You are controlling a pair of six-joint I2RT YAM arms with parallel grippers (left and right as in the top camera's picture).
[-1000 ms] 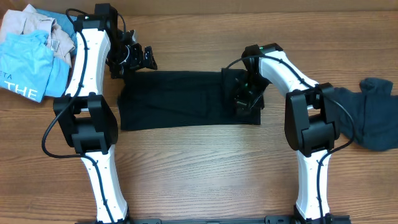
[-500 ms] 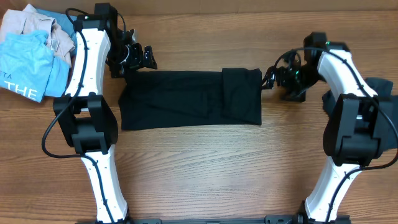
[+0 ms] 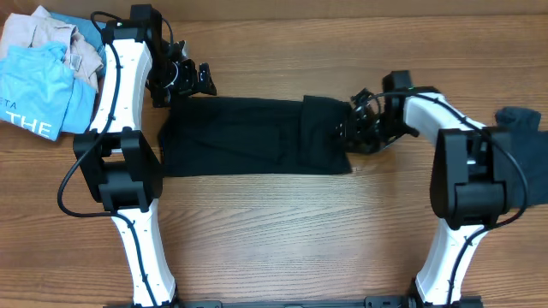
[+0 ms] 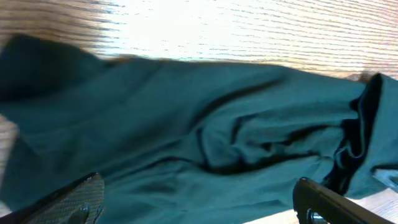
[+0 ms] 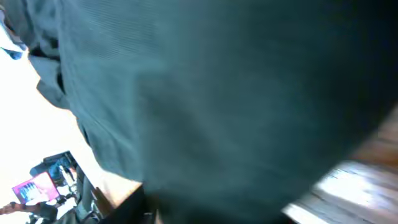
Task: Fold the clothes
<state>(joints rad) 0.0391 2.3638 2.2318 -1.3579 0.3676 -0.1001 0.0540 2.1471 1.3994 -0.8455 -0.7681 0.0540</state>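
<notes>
Left gripper (image 3: 203, 81), jaws spread wide, by upper-left corner of black T-shirt (image 3: 248, 147). Right gripper (image 3: 348, 135) at its right edge, seemingly touching; grip cannot be told.

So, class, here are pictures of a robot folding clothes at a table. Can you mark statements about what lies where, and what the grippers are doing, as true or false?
1. The black shirt lies mid-table as a long folded strip. True.
2. The left gripper is clamped on the light-blue shirt. False: it is open by the black shirt's far left corner, and the light-blue shirt lies apart in the pile at the table's far left.
3. The right gripper is at the black shirt's right end. True.
4. The dark blue shirt lies on top of the black shirt. False: it lies apart at the table's right edge.
5. A beige garment shares the pile with the light-blue shirt. True.
</notes>
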